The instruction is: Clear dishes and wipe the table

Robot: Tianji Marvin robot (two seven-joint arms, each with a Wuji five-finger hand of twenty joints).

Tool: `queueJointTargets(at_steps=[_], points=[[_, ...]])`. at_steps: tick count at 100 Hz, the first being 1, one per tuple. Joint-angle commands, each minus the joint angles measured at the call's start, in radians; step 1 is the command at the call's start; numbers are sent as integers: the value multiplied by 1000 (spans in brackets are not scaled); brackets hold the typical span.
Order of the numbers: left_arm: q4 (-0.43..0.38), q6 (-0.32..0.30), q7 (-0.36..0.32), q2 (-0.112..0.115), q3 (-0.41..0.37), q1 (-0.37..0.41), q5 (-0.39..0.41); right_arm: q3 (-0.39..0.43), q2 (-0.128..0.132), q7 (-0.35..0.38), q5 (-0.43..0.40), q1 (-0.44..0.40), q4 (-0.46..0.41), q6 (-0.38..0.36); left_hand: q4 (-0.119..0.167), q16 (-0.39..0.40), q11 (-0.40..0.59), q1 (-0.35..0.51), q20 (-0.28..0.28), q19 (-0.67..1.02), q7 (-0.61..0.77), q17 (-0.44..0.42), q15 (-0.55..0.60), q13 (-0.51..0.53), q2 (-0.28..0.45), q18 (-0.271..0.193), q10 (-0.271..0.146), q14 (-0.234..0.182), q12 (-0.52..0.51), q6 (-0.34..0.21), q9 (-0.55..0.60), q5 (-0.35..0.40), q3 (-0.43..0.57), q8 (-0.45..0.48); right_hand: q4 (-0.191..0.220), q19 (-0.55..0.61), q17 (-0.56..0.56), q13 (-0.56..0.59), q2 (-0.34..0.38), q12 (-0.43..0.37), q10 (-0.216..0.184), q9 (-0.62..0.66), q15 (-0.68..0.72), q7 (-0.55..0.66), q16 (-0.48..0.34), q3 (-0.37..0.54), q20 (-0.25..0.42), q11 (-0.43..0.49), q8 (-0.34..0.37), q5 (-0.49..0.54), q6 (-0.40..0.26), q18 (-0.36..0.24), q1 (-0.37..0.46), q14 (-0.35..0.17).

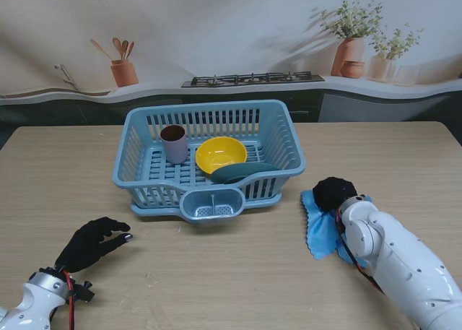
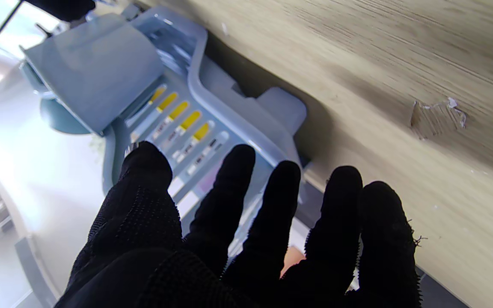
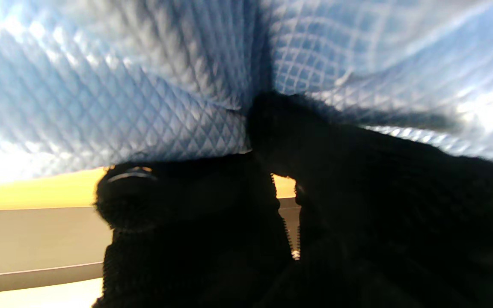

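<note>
A light blue dish basket (image 1: 137, 153) stands mid-table and holds a mauve cup (image 1: 173, 143), a yellow bowl (image 1: 221, 154) and a dark teal plate (image 1: 242, 172). My right hand (image 1: 334, 193), in a black glove, rests on a blue quilted cloth (image 1: 321, 232) lying on the table to the right of the basket. In the right wrist view the fingers (image 3: 280, 128) are curled into the cloth (image 3: 114, 107). My left hand (image 1: 92, 242) hovers open near the front left, fingers (image 2: 238, 179) spread and pointing toward the basket (image 2: 203, 85), holding nothing.
The wooden table (image 1: 231, 272) stretches around the basket. A small scuff mark (image 2: 437, 115) shows on the wood near my left hand. Beyond the table runs a counter backdrop with a stove (image 1: 253, 78) and plant pots (image 1: 350, 55).
</note>
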Motion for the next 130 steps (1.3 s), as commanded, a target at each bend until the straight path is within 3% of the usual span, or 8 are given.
queueJointTargets(at_steps=[1, 45, 67, 84, 130], points=[[-5, 3, -17, -4, 1, 4, -5, 13, 2, 42, -16, -51, 2, -29, 24, -1, -1, 39, -16, -14, 1, -8, -6, 12, 22, -13, -34, -14, -20, -24, -4, -14, 7, 7, 4, -10, -22, 18, 25, -101, -62, 17, 11, -57, 2, 34, 14, -146, -42, 17, 72, -89, 64, 17], [-1, 2, -32, -2, -1, 1, -12, 356, 18, 95, -101, -421, -230, -248, 22, -1, -2, 33, -16, -14, 2, -8, -5, 12, 20, -13, -32, -13, -20, -24, -4, -13, 18, 7, 4, -6, -21, 18, 26, -102, -59, 16, 14, -56, 0, 34, 14, -143, -41, 13, 75, -87, 65, 20], [2, 4, -36, -1, 0, -2, -13, 435, 13, 98, -96, -501, -292, -282, 21, -1, -2, 31, -16, -14, 1, -8, -6, 11, 19, -13, -29, -12, -20, -21, -5, -14, 24, 7, 4, -6, -23, 18, 24, -103, -58, 17, 15, -55, -1, 36, 13, -142, -41, 14, 78, -84, 66, 21], [3, 3, -36, -1, 0, -2, -13, 391, 11, 80, -89, -452, -260, -258, 21, -1, -2, 28, -16, -14, 1, -8, -5, 12, 18, -13, -32, -14, -20, -23, -4, -14, 26, 7, 3, -5, -23, 18, 26, -103, -60, 15, 16, -55, -2, 35, 13, -141, -42, 13, 77, -85, 65, 21], [2, 5, -24, -2, 1, -1, -4, 68, -3, -15, -35, -92, -23, -70, 20, -1, -2, 25, -16, -14, 1, -8, -6, 11, 18, -13, -35, -12, -20, -23, -4, -14, 32, 7, 3, -5, -25, 15, 27, -102, -61, 13, 17, -55, -1, 33, 13, -140, -42, 12, 74, -87, 65, 19]])
